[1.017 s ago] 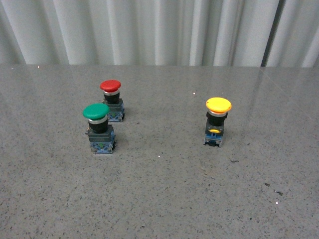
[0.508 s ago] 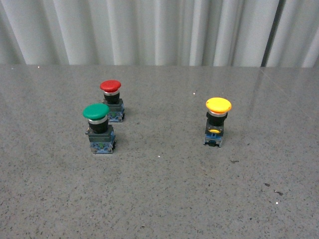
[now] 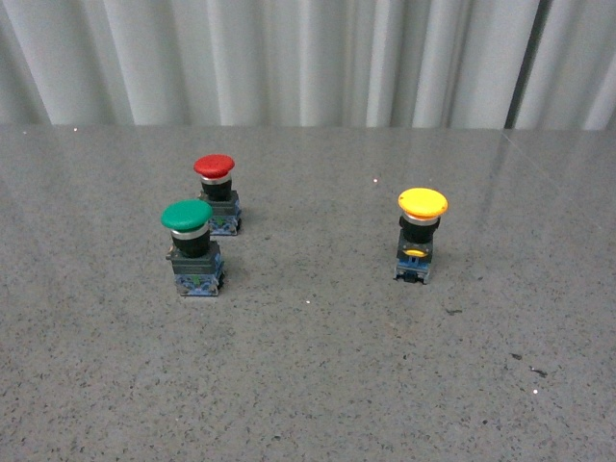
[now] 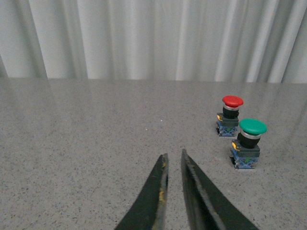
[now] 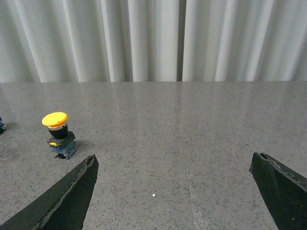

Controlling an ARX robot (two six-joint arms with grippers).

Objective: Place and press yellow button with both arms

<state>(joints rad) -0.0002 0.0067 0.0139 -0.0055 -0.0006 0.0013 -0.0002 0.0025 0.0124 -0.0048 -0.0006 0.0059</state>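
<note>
**Yellow button stands alone on the right; both end effectors empty**

The yellow button [image 3: 421,237] stands upright on the grey speckled table [image 3: 318,375], right of centre in the front view and well apart from the other two buttons. Its round yellow cap faces up, over a black neck and a dark base with a blue bottom and a yellow mark. Nothing touches it.

On the left side of the table the green button [image 3: 191,248] stands nearer, and the red button [image 3: 217,196] stands just behind it and slightly to the right. Both are upright. A pale pleated curtain [image 3: 308,58] hangs beyond the far edge of the table.

Neither arm shows in the front view.

In the left wrist view the left end effector [image 4: 174,154] has its two dark fingers drawn almost together, with only a thin slit between them and nothing in it. It is above bare table, with the green button [image 4: 248,143] and red button [image 4: 230,115] off to one side.

In the right wrist view the right end effector [image 5: 175,157] is spread wide and holds nothing. The yellow button [image 5: 58,135] stands beyond one fingertip, outside the gap.
</note>
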